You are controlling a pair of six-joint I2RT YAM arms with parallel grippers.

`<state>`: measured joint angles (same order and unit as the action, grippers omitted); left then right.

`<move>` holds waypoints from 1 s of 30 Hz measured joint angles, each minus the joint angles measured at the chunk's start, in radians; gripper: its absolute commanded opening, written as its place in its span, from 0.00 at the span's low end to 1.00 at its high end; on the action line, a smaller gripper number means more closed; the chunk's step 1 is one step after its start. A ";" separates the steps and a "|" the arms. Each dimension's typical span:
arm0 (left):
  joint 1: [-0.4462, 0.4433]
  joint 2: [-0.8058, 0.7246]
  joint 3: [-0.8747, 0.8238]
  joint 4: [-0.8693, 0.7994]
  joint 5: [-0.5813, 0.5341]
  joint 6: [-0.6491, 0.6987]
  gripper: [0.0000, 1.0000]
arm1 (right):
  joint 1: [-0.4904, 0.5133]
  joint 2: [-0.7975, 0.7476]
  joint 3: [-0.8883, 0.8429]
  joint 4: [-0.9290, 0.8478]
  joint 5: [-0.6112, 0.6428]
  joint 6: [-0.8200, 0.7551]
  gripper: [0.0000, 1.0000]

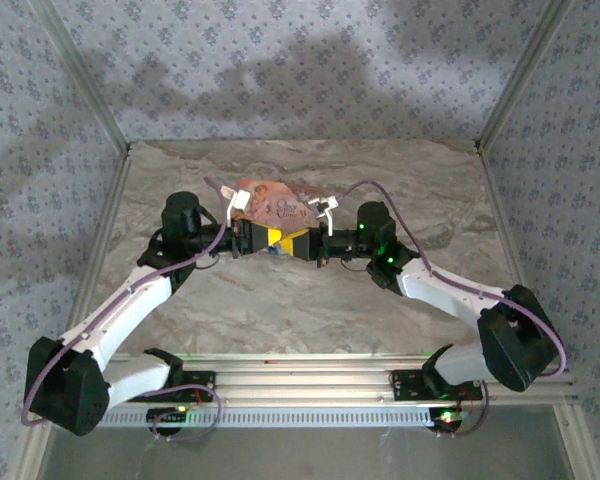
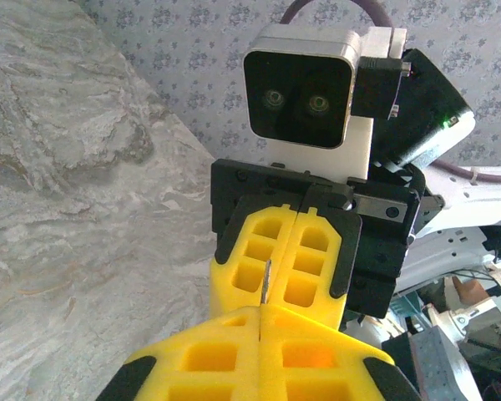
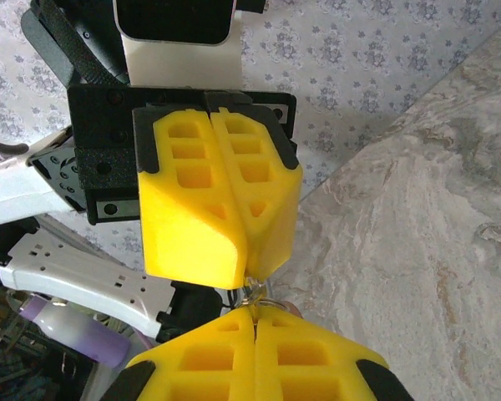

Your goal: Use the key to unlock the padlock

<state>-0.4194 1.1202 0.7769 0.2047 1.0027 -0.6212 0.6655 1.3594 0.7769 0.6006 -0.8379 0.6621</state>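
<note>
Over table (image 1: 310,320), left fingers (image 2: 260,317) meet right fingers (image 3: 253,316), closed (metal sliver (image 2: 265,284) between, holder unclear).

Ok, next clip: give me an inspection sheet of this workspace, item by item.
Surface: beige marbled tabletop, no spills seen.
Job's things: thin silvery metal piece pinched at the fingertips, probably the key; small blue padlock barely visible just below them.
Clutter: pink floral box behind the grippers.
Grippers: left gripper nearly shut, the metal piece between its fingers; right gripper shut, its load unclear; the two meet tip to tip.
Cables: purple cable looping along each arm, no snag seen.
Surroundings: grey floral-print walls.
</note>
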 measured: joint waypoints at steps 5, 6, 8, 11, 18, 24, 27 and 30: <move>-0.009 -0.001 0.013 -0.023 0.005 0.011 0.14 | 0.000 0.000 0.006 -0.008 -0.013 0.000 0.00; -0.010 -0.001 0.015 -0.024 0.008 0.012 0.14 | -0.001 0.000 0.009 -0.010 -0.016 0.000 0.00; -0.011 -0.001 0.019 -0.027 0.012 0.019 0.14 | -0.002 0.000 0.013 -0.014 -0.019 0.000 0.00; -0.015 -0.001 0.023 -0.031 0.016 0.025 0.18 | -0.002 0.000 0.014 -0.015 -0.024 0.000 0.00; -0.021 -0.001 0.027 -0.049 0.023 0.047 0.24 | -0.002 0.000 0.019 -0.035 -0.035 0.000 0.00; -0.020 -0.001 0.027 -0.063 0.022 0.060 0.13 | -0.002 0.000 0.025 -0.048 -0.043 0.000 0.00; -0.019 -0.001 0.027 -0.072 0.016 0.068 0.04 | -0.002 0.000 0.026 -0.050 -0.056 0.001 0.00; -0.019 -0.001 0.027 -0.074 0.014 0.075 0.00 | -0.002 0.000 0.027 -0.054 -0.061 0.000 0.00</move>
<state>-0.4385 1.1191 0.8043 0.1303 1.0172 -0.5465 0.6632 1.3594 0.8043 0.5468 -0.8986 0.6624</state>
